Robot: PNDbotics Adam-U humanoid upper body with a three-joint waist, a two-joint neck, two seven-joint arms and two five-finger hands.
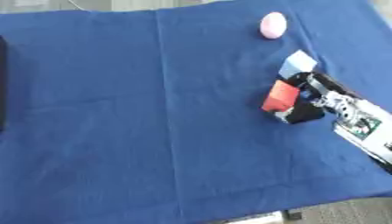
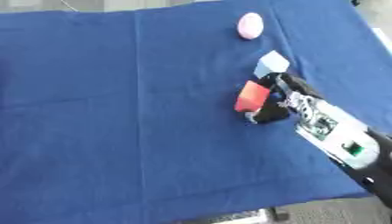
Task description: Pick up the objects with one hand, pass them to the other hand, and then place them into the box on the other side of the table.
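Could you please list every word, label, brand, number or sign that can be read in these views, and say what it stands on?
None can be read.
The green patch with dark marks on the white forearm of the right hand is too blurred to read.
The red block, pale blue block and pink egg-shaped object show no markings, nor does the blue cloth.

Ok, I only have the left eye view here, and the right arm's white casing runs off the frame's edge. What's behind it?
Observer: In the right eye view the white casing ends at a black section of the arm, which leads to the lower right corner.
Operator: And is there any table to the right of the pale block?
Observer: Yes. The blue cloth shows its right edge there, well apart from the pale blue block, with grey floor beyond.
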